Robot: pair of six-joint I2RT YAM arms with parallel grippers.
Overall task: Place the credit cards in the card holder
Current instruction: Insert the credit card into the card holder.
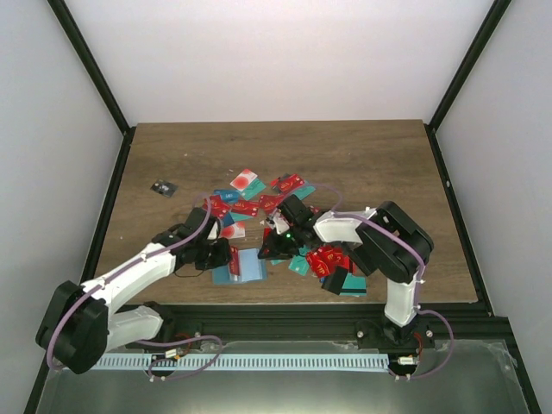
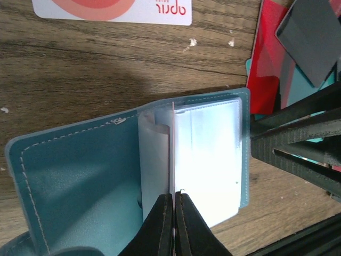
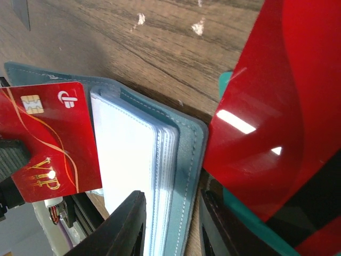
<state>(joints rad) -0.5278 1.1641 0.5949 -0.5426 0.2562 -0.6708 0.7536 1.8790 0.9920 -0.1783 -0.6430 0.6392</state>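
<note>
Holder (image 1: 241,269) open on table (image 1: 362,155) near 6 o'clock, cards (image 1: 259,203) strewn at its 12. Left claw (image 2: 173,200) pinched tight on red card (image 3: 53,138), held on edge just beside clear sleeves (image 2: 208,160) inside. Right claw (image 3: 171,205) narrow, at holder's 3 o'clock.

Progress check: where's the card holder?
Top view, centre-left: the card holder lies open near the table's front edge, beside the right gripper and the left gripper holding a red card.
</note>
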